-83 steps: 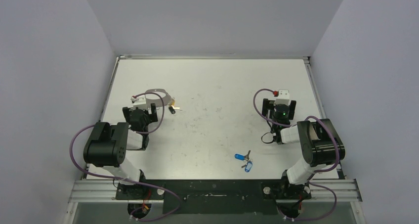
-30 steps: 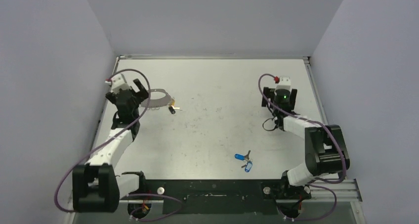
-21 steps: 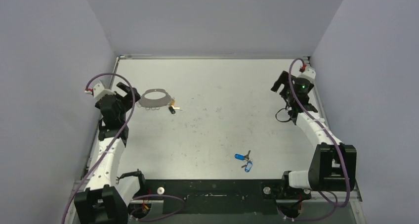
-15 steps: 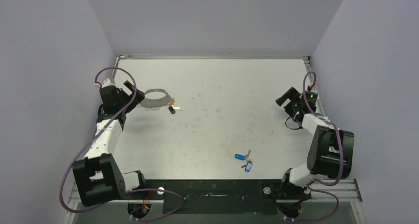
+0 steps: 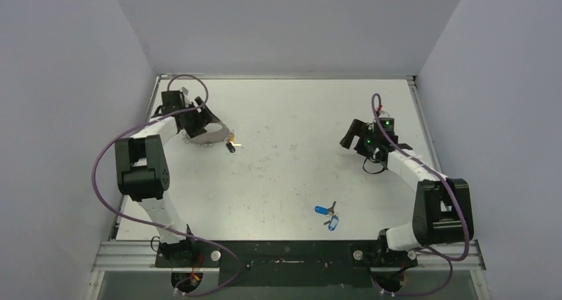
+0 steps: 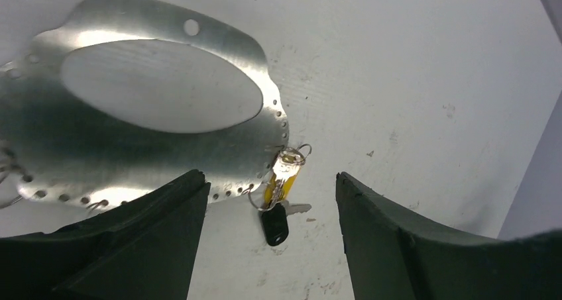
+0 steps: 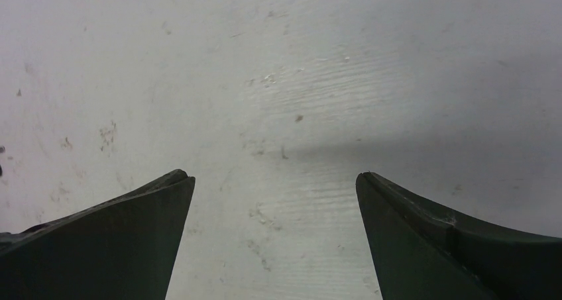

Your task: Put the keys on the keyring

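Left wrist view gives the closest look at the keyring (image 6: 132,161), but not the whole of it. Its left end is cut by the picture edge, and its lower rim is hidden behind one dark finger (image 6: 126,247) of the left gripper (image 6: 268,175). What shows is a flat silvery ring with one oval opening and a row of small holes along the rim (it lies flat on the white table (image 6: 411,81)). Two keys lie at the lower right rim of the keyring: one yellow-headed key (image 6: 281,181) just beside the rim, and one black-headed key (image 6: 274,226) just beyond it. Thin wire loops (image 6: 301,151) sit at the yellow head; whether they pass through a hole of the keyring, I cannot tell. The left gripper's two fingers stand apart with nothing between them, and the two keys show in the gap.

In the top external view, the left gripper covers the left part of the keyring. Well apart from the keyring, toward the arm bases, lies a second bunch: two blue tags with metal keys. The metal blades (image 5: 333,206) among them are too small to count. The right gripper (image 5: 349,140), far to the right of the keyring, has its fingers spread wide over bare table and holds nothing.
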Robot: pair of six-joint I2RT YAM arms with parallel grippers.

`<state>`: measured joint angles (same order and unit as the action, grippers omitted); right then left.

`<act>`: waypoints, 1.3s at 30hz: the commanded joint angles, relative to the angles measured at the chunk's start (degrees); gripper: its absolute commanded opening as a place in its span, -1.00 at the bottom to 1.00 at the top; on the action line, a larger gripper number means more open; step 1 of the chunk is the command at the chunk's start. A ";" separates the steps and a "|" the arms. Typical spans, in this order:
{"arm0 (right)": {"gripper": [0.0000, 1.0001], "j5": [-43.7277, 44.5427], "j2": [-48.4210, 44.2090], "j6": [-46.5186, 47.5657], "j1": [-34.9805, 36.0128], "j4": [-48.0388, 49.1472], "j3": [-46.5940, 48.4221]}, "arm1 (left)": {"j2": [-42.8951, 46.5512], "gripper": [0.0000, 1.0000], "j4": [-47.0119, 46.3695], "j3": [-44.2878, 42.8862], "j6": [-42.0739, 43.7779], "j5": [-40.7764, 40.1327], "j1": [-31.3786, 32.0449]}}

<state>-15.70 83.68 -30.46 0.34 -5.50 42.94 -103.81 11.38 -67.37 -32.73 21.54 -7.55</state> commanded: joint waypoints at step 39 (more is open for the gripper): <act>1.00 17.05 -16.07 13.25 20.63 -10.72 -0.19 | -6.79 0.31 4.55 -0.34 1.65 -2.99 36.04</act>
<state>2.98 67.72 -18.35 20.69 -16.82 41.93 -113.51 15.35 -74.35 -25.91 14.35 22.48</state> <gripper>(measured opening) 0.999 0.666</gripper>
